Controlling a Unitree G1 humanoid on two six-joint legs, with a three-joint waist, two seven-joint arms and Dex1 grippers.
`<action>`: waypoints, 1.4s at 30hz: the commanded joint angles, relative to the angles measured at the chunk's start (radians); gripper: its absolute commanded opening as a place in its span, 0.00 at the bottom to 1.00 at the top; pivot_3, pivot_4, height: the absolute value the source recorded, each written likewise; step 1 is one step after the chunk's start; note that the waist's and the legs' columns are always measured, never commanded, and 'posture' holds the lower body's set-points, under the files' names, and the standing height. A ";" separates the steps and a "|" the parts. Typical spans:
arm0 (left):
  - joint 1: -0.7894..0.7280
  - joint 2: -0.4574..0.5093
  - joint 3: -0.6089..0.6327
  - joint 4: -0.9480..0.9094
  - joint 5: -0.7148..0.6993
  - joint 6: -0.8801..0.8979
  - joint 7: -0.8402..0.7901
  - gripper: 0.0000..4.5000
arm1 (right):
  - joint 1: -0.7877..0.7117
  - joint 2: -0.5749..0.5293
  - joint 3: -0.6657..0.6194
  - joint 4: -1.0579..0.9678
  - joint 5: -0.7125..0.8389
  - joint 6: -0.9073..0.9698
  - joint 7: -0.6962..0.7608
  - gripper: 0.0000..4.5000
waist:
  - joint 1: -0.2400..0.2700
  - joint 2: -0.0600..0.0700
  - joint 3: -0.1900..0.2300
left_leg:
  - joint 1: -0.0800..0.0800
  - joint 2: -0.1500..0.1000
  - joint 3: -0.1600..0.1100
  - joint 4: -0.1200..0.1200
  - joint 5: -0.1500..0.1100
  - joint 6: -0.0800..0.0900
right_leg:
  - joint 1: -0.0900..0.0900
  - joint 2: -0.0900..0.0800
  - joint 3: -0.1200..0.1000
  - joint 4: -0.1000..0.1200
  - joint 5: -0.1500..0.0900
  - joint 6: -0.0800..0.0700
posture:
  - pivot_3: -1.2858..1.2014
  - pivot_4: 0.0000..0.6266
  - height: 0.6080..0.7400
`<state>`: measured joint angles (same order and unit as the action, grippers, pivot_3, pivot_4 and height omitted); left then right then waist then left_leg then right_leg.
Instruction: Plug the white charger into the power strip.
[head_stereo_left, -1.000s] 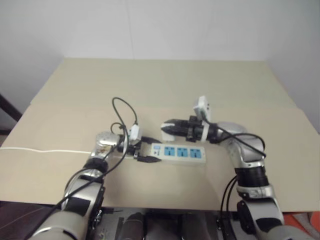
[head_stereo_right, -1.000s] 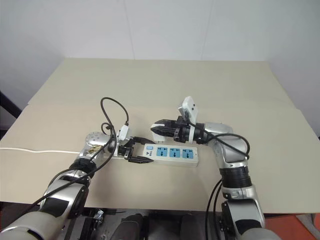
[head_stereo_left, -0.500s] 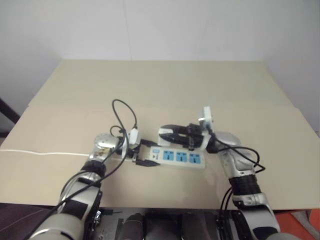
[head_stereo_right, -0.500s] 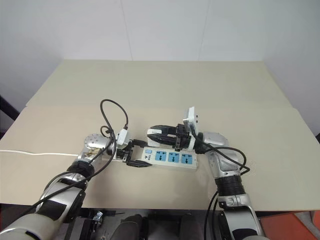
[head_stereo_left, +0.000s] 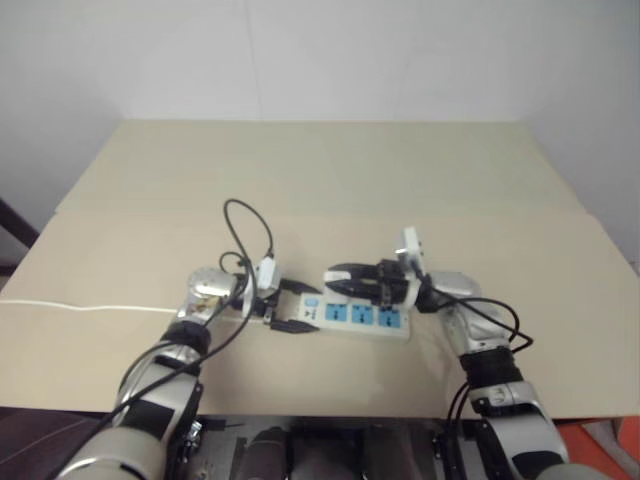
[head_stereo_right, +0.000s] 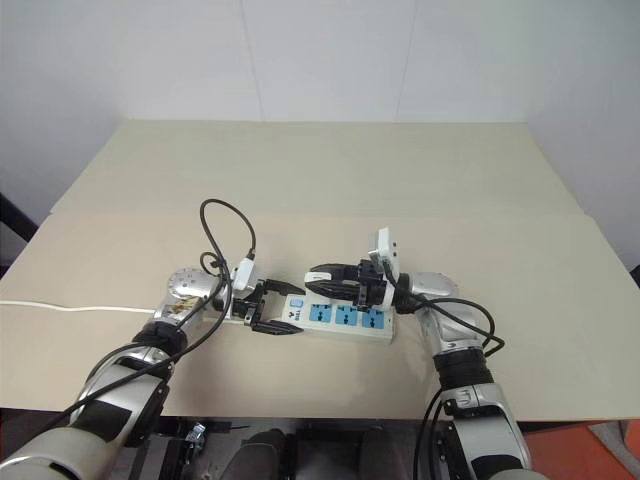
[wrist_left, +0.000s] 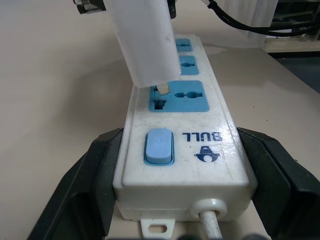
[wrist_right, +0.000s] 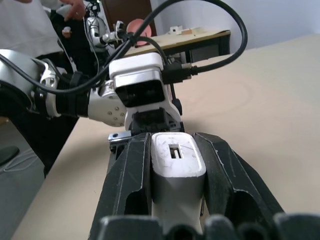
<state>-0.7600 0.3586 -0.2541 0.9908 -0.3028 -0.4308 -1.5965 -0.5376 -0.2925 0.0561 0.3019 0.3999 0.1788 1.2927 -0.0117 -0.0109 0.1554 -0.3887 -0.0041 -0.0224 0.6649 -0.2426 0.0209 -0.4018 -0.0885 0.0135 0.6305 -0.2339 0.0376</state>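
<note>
A thin white cord (head_stereo_left: 90, 306) runs across the tan tabletop (head_stereo_left: 330, 170) from its left edge to the switch end of the long narrow white plastic power strip (head_stereo_left: 365, 318), which lies flat near the table's front edge. The left gripper (head_stereo_left: 290, 306) sits at that end of the strip, its two black fingers (wrist_left: 95, 170) clenched on the strip's sides, one on each long wall beside the blue rocker switch (wrist_left: 158, 146). A looping black cable (head_stereo_left: 250, 225) arches above the left wrist, just left of the strip.

On the strip, past the switch, come three blue sockets in a row; the first blue socket (wrist_left: 180, 96) is the one nearest the switch. The small white rectangular plastic charger (wrist_right: 176, 167) hangs over that first socket, tilted, with one metal prong (wrist_left: 162, 88) at the socket's edge and not seated in it. The other two sockets lie beyond it, uncovered.

The right gripper (head_stereo_right: 325, 276) reaches in from the strip's right end, lying low along the strip and above it, its black fingers (wrist_right: 127, 175) grasping the charger between them, pressed against both of its flat sides. In the right wrist view, a person (wrist_right: 30, 22) stands beyond the table's front edge.
</note>
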 joint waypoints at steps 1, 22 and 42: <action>0.015 0.002 -0.034 -0.003 0.027 0.011 -0.018 0.72 | -0.011 -0.006 0.009 0.000 -0.010 -0.046 0.007 0.26 | 0.000 0.000 0.000 | 0.000 0.000 0.000 0.000 0.000 0.000 | 0.000 0.000 0.000 0.000 0.000 0.000 | 0.52 0.24 1.00; 0.016 0.002 -0.010 0.007 0.031 0.008 -0.018 0.72 | 0.025 0.007 -0.014 0.168 -0.006 -0.177 0.003 0.26 | -0.001 0.000 0.000 | 0.004 0.000 0.000 0.000 0.000 0.000 | 0.005 0.000 0.000 -0.001 0.000 0.000 | 0.52 0.24 1.00; 0.023 0.004 0.000 0.013 0.056 -0.002 -0.018 0.72 | 0.072 0.006 0.106 0.300 -0.119 -0.373 0.030 0.26 | -0.003 -0.002 -0.003 | 0.016 0.001 -0.001 -0.002 0.000 0.000 | 0.014 0.001 0.001 -0.002 -0.001 0.000 | 0.52 0.24 1.00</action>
<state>-0.7471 0.3579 -0.2360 0.9982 -0.2767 -0.4324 -1.5888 -0.5016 -0.2660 0.1148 0.5177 0.3661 -0.2352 1.3265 -0.0151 -0.0127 0.1527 -0.3724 -0.0024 -0.0236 0.6625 -0.2430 0.0213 -0.3871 -0.0871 0.0147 0.6283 -0.2346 0.0375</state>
